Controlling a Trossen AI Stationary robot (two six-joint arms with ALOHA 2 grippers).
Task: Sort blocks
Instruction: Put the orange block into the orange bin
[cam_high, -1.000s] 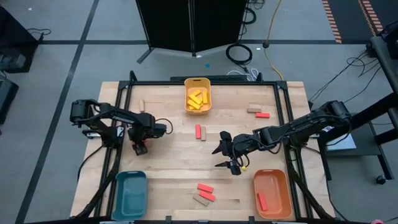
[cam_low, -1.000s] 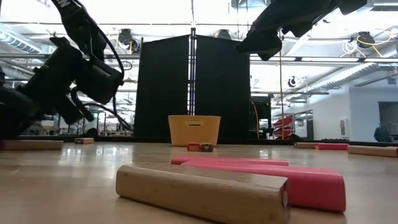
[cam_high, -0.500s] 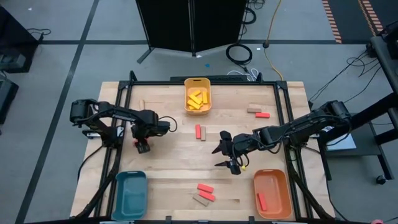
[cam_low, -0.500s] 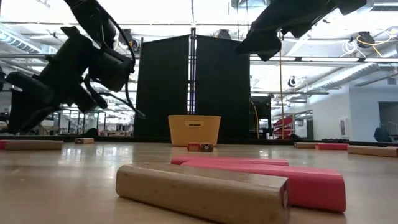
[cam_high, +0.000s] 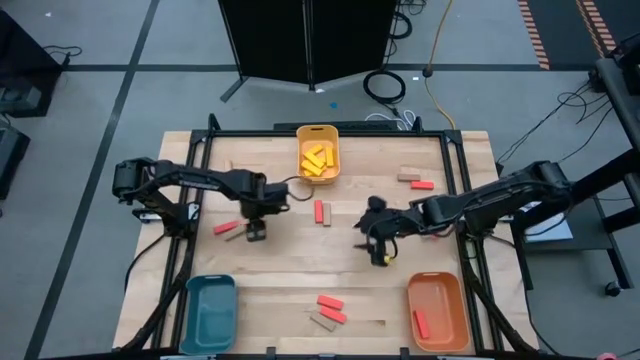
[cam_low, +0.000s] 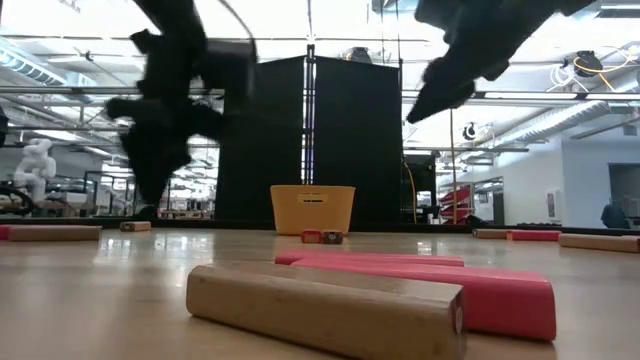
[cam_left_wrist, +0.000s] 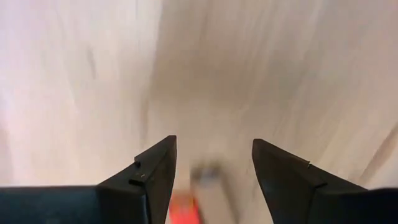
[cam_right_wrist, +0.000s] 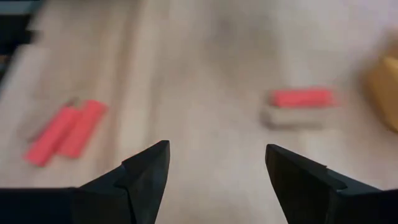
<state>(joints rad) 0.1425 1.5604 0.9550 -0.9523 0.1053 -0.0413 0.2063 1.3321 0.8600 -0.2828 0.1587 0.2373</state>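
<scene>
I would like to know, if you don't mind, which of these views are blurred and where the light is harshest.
High view: sharp and evenly lit. Low view: both arms are smeared dark shapes against bright ceiling lights, while the tan block in front is crisp. Left wrist view: the table is streaked, only the fingers sharp. Right wrist view: the red blocks are soft.

Yellow blocks (cam_high: 317, 160) filled a yellow tray (cam_high: 300, 139), one red block (cam_high: 421, 321) lay in an orange tray (cam_high: 452, 289), and a teal tray (cam_high: 210, 312) sat lower left.
</scene>
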